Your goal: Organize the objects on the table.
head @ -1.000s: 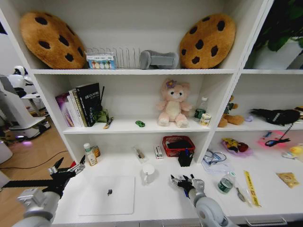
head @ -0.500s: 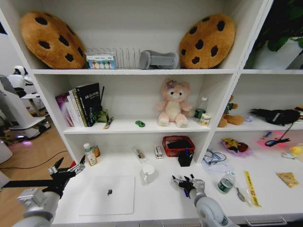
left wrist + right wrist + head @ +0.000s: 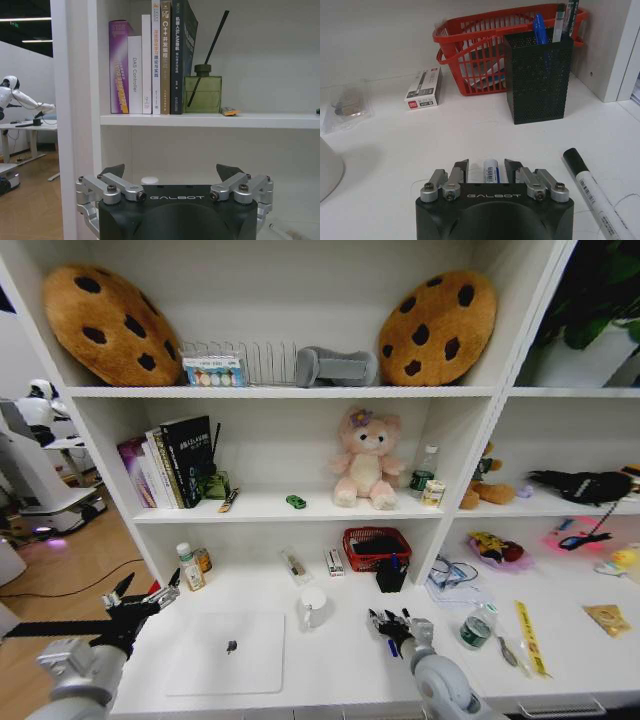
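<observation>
2 hands over the white tabletop (image 3: 330,660), well apart. Right hand (image 3: 392,626) low near the front edge, right of the white mug (image 3: 313,607), fingers (image 3: 461,170) narrowed around a blue-and-white pen (image 3: 491,171) lying between them; whether actually touching the pen, cannot tell. Just beside that hand, a black-capped marker (image 3: 592,186) flat on the tabletop. Farther back, a black mesh pen holder (image 3: 537,77) upright with a blue pen (image 3: 540,29) and 2 darker pens standing in it, touching or just in front of a red basket (image 3: 470,45). Near the basket, a small flat box (image 3: 424,86) and a clear packet (image 3: 345,102). Left hand (image 3: 140,604) raised off the left end of the tabletop, spread wide and holding nothing, facing the shelf with upright books (image 3: 150,57) and a green diffuser bottle (image 3: 202,93). Slim silver laptop (image 3: 228,652) closed and flat near the front, between the 2 hands. Small bottles (image 3: 191,566) upright at the back left corner. Tiny green toy car (image 3: 296,501) on the shelf above, near a pink plush toy (image 3: 366,460).
</observation>
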You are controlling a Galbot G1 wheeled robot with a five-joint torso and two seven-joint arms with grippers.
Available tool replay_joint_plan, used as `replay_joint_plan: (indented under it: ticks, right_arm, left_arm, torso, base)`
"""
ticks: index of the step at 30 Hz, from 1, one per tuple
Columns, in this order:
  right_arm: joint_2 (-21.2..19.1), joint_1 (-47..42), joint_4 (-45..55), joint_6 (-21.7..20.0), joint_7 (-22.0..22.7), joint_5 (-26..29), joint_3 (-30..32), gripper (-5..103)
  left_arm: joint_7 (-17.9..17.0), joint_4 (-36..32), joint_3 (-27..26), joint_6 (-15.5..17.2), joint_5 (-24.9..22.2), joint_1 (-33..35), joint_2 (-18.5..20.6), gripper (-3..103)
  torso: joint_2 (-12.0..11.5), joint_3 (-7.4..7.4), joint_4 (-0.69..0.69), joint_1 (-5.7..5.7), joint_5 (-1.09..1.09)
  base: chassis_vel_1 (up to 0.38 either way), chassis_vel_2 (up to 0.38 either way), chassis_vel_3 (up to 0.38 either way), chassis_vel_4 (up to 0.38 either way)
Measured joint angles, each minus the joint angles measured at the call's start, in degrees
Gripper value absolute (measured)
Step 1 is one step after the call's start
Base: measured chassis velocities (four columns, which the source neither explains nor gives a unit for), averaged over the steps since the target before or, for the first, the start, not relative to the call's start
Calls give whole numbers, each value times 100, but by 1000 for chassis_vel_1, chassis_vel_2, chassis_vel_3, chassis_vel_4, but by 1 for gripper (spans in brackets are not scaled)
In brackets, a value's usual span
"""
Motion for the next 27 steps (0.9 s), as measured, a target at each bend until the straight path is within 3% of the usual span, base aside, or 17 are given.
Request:
replay_joint_plan:
  ticks: [4,6,15,17,19,20,22,23,27]
  right_arm:
    - [-5,-49,17,7,-30,1,53,33]
    - [-11,-125,30,40,-80,-2,135,17]
    - [-11,-190,161,278,-471,-353,463,13]
    - [-22,-176,211,462,-612,-422,537,13]
    - [-51,-65,254,923,-922,-641,662,13]
    - [-51,-65,254,923,-922,-641,662,13]
    - [-105,224,108,1551,-1234,-1106,746,13]
    - [-105,224,108,1551,-1234,-1106,746,13]
    - [-153,771,-333,2278,-1425,-1331,748,13]
  left_arm:
    - [0,0,0,0,0,0,0,100]
    - [0,0,0,0,0,0,0,100]
    - [0,0,0,0,0,0,0,100]
    - [0,0,0,0,0,0,0,100]
    - [0,0,0,0,0,0,0,100]
    - [0,0,0,0,0,0,0,100]
    - [0,0,0,0,0,0,0,100]
    - [0,0,0,0,0,0,0,100]
    - [0,0,0,0,0,0,0,100]
  torso:
    - [0,0,0,0,1]
    - [0,1,0,0,1]
    - [-1,1,0,0,2]
    - [-1,1,0,0,1]
    - [-1,1,-1,0,1]
    - [-1,1,-1,0,1]
    - [-1,1,1,0,-1]
    - [-1,1,1,0,-1]
    - [-1,1,3,1,0]
  base:
    - [0,0,0,0]
    - [0,0,0,0]
    - [0,0,0,0]
    - [0,0,0,0]
    - [0,0,0,0]
    - [0,0,0,0]
    - [0,0,0,0]
    - [0,0,0,0]
    - [0,0,0,0]
